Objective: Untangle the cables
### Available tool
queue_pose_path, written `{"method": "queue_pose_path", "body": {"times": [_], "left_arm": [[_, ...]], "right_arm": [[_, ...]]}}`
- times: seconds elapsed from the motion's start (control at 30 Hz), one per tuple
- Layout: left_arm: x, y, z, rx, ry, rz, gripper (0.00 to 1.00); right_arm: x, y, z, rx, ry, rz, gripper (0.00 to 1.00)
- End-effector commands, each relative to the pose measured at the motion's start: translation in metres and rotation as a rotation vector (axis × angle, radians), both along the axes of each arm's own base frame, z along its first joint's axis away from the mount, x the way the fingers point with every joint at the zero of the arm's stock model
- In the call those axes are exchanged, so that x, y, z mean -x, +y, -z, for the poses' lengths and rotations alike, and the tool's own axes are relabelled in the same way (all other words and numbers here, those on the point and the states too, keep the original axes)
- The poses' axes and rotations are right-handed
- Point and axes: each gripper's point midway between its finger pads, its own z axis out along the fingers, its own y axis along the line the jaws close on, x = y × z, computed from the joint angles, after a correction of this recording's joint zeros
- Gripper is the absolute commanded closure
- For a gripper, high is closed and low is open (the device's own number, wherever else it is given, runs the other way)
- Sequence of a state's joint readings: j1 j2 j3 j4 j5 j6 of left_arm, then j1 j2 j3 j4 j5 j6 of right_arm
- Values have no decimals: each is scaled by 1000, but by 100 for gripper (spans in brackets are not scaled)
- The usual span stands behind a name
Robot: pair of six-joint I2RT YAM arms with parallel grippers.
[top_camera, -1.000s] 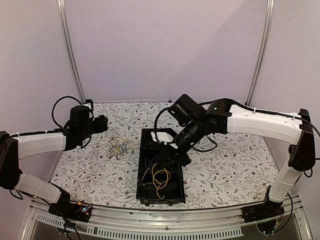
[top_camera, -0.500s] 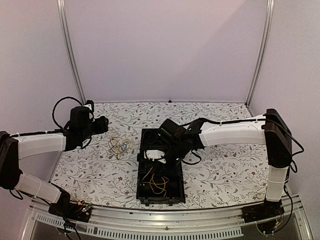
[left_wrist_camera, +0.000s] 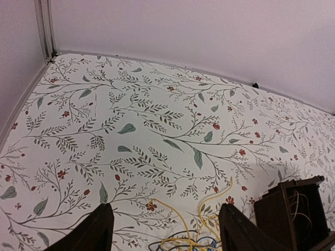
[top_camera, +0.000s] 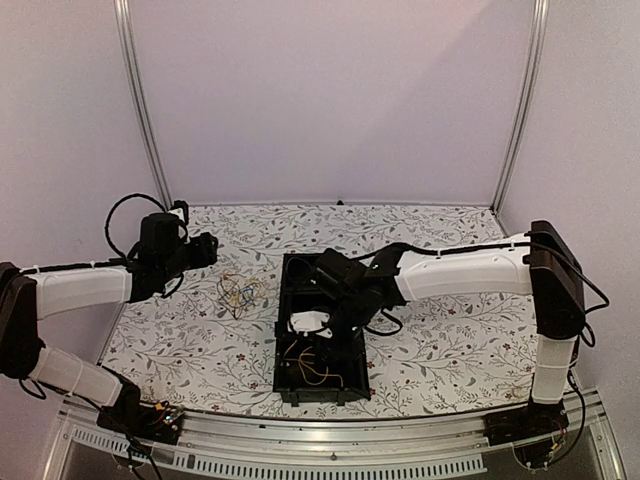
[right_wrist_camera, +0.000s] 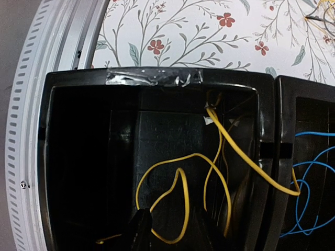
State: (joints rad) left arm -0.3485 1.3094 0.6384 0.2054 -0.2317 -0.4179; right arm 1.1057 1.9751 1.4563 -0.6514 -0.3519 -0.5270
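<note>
Cables (right_wrist_camera: 185,201) lie in the tray (right_wrist_camera: 78,82); right fingers (right_wrist_camera: 140,230), lower now, have parted; left fingers (left_wrist_camera: 89,230) gape empty.

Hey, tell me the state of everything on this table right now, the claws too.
Black tray: upright, on the table.
Left claw: open, empty.
Right claw: open, low in the tray.
Yellow cable: loose loops in tray.
Blue cable: loose, neighbouring compartment.
Cable bunch: tangled, beside the tray.
</note>
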Motion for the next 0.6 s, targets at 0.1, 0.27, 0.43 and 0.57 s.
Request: {"method": "queue_pose_path", "body": {"times": [0.1,0.27,0.43,0.57], "left_arm": [[-1,2,2,17,-5,-5,28],[-1,1,3,19,-3,1,28],[-1,2,1,14,-5,0,28],[0,3,0,16,-7,-3,28]], "right_arm": [[-18,-3,-69,-56,-191,-59,67],[-38,7,-69,-71,-316,-80,67],[-47,22,-66,-91,-346,-100,65],[-50,33,-67,-104,-342,-103,65]]}}
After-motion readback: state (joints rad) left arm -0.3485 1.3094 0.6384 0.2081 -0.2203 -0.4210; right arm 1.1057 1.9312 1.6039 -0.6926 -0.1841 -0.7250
